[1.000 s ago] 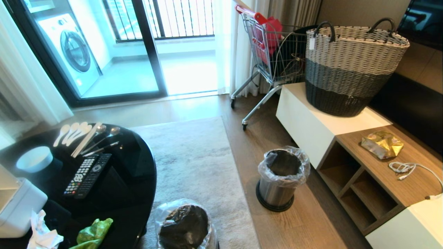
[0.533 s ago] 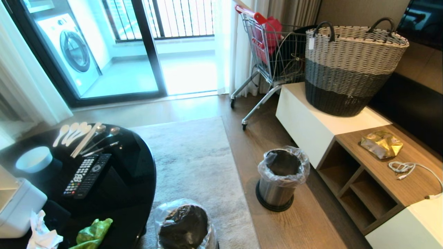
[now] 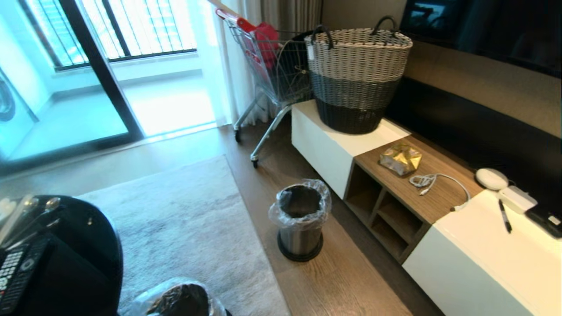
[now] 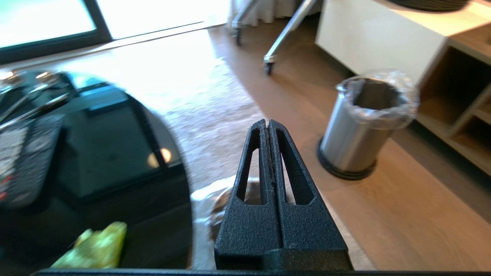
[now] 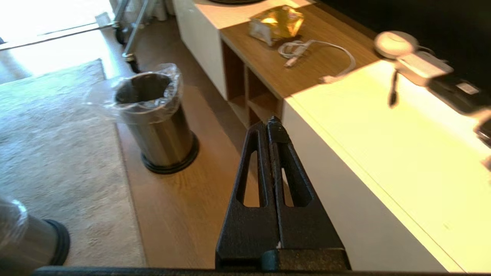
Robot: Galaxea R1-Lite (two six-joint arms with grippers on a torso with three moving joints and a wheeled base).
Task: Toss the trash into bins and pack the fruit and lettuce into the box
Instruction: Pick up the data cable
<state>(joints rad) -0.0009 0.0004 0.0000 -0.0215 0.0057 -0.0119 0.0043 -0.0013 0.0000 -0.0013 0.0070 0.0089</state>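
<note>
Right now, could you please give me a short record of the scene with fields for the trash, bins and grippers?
wrapper: gold snack wrapper on the wooden shelf top, beside a white cable
near bin: steel bin upright on the floor, clear liner, by the shelf
second bin: bin at the rug edge beside the black table
lettuce: leaf on the table
left gripper: shut, empty
right gripper: shut, empty

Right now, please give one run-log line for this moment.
left gripper: shut, empty | right gripper: shut, empty | gold wrapper: on wooden shelf | nearest bin: on floor
</note>
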